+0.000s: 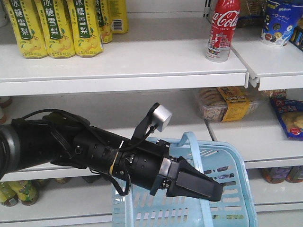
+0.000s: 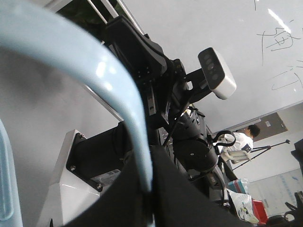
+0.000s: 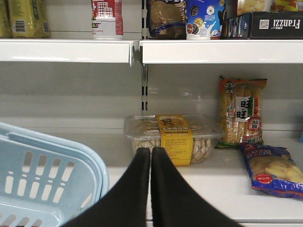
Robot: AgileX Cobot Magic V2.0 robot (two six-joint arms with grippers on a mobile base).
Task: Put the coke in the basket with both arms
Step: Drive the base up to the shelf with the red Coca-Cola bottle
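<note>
Coke (image 1: 222,29) stands upright on top shelf (image 1: 142,61), near its edge, ungrasped. Right gripper (image 3: 150,158): jaws shut, empty. Left gripper (image 2: 152,191): clamped on basket handle (image 2: 99,71). Risks: shut jaws could topple the tall coke; basket (image 1: 234,156), hung by one handle, could tilt or swing.

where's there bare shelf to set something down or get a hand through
Top shelf: a wide bare stretch between the yellow drink packs and the coke. Middle shelf: bare left of the clear snack tub, though the black arm crosses in front. Crowded right of the tub with snack bags, and low down by the basket.
</note>
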